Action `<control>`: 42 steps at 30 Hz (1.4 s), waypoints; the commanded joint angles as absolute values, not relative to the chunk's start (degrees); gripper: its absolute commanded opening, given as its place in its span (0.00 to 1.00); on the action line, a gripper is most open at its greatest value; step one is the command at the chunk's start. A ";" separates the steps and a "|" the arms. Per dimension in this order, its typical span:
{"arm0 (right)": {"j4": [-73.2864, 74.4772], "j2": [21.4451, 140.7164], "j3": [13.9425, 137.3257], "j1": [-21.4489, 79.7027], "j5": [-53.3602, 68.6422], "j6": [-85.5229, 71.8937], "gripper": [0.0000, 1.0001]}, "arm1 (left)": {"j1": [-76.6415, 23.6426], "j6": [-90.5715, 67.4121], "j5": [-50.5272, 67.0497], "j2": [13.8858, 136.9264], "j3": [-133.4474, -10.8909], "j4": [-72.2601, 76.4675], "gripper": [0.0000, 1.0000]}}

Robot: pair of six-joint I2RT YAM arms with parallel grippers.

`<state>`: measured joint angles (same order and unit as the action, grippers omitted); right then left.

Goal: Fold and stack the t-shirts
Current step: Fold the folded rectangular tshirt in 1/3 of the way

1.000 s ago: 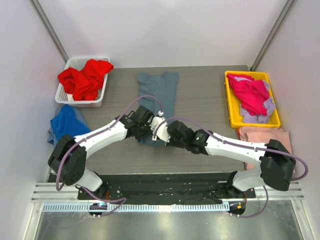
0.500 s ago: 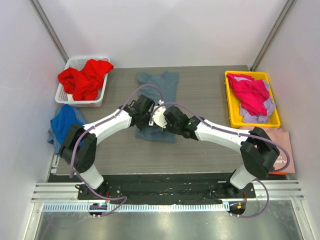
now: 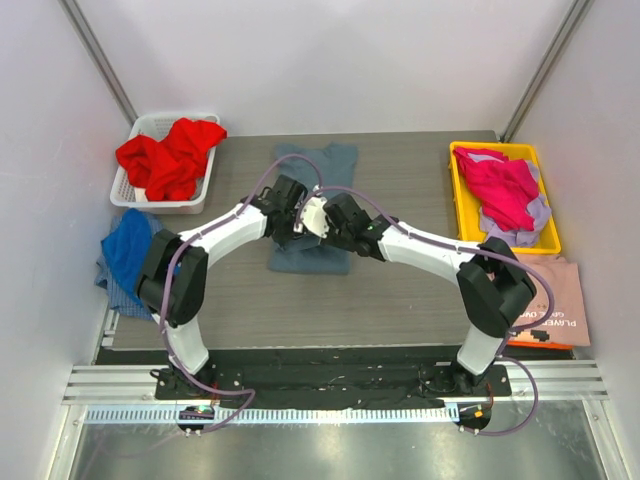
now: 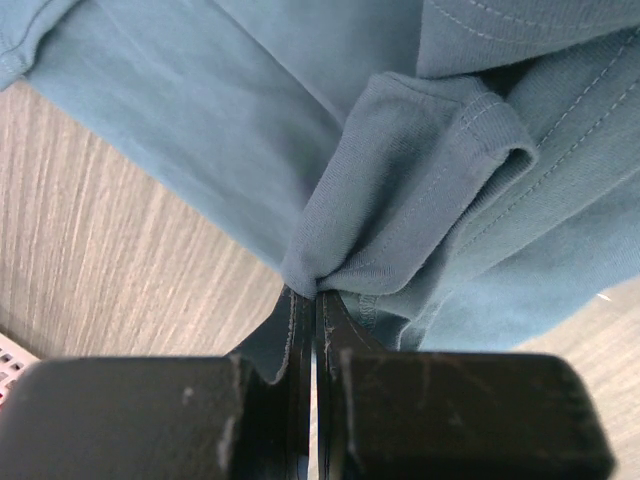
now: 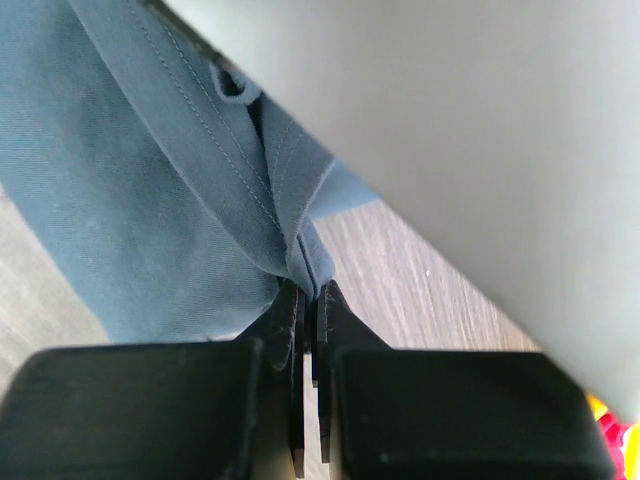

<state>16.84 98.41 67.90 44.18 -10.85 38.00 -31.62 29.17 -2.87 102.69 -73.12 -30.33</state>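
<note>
The slate blue-grey t-shirt [image 3: 312, 258] lies lengthwise mid-table, its near part lifted and doubled over itself. My left gripper [image 3: 293, 215] and right gripper [image 3: 330, 225] hover side by side above its middle. In the left wrist view the left gripper [image 4: 315, 300] is shut on a bunched fold of the shirt [image 4: 300, 90]. The right wrist view shows the right gripper [image 5: 310, 295] shut on a thin hemmed edge of the shirt [image 5: 120, 200]. A red t-shirt [image 3: 170, 155], a royal blue one [image 3: 125, 250], a magenta one [image 3: 500, 190] and a pale pink one [image 3: 555, 275] lie around.
The red shirt fills a white basket [image 3: 130, 192] at the far left. The magenta shirt sits in a yellow tray [image 3: 463, 235] at the far right. The blue shirt lies at the left edge, and the pink one at the right edge near the right arm's base.
Both grippers moved away from the arm bases toward the far end, carrying the slate shirt's near edge over its middle. The shirt's visible length has shortened.
</note>
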 commanded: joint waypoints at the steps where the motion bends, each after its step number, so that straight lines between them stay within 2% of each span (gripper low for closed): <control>1: 14.06 100.37 72.95 42.37 -10.55 39.11 0.01 | -30.76 30.67 -4.31 104.85 -76.29 -28.83 0.00; 19: 12.66 109.16 80.77 38.76 -10.28 39.20 0.01 | -28.57 30.67 -6.32 110.74 -83.32 -28.21 0.00; 21: 12.22 110.30 81.21 38.67 -11.07 38.85 0.02 | -28.48 30.59 -6.68 111.44 -83.85 -27.95 0.05; 22: 12.13 110.65 81.21 38.58 -11.34 38.85 0.03 | -28.56 30.67 -7.03 111.53 -84.02 -27.69 0.09; 25: 10.99 111.18 80.69 38.67 -12.57 38.76 0.21 | -28.48 30.06 -7.91 111.88 -84.20 -26.11 0.27; 26: 10.12 111.27 80.25 38.67 -12.83 38.67 0.34 | -28.48 29.88 -8.43 111.97 -84.20 -25.06 0.32; 29: 8.45 111.18 79.72 38.67 -13.53 38.15 0.46 | -28.48 28.39 -10.45 112.15 -84.29 -22.16 0.33; 32: 7.48 111.44 79.89 38.67 -14.59 37.53 0.50 | -28.48 26.81 -12.65 111.62 -84.11 -18.73 0.34; 42: 3.17 114.08 81.38 38.67 -20.56 37.09 0.52 | -28.48 26.36 -25.04 110.48 -84.46 -7.39 0.38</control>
